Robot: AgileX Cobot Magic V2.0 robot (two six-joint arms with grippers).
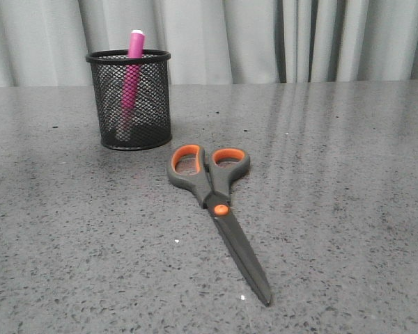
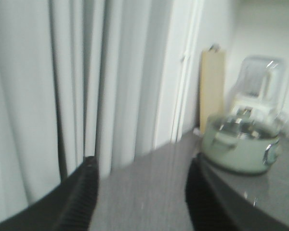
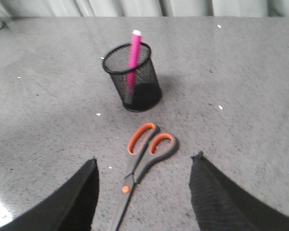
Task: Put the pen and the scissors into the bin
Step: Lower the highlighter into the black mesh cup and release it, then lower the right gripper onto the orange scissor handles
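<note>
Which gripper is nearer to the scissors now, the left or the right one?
Right. The right gripper is open above the scissors. The left gripper, also open, faces the curtain, with no scissors in its view.

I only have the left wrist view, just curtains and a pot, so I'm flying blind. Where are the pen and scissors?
Observer: The pen already stands in the bin, its white cap above the rim.
Operator: And the scissors?
Observer: The scissors lie flat on the table beside the bin, closed, handles toward the bin.
Operator: Is the other arm on them?
Observer: No. The right gripper is open above the scissors, holding nothing, with the handles showing between its fingers in its wrist view.
</note>
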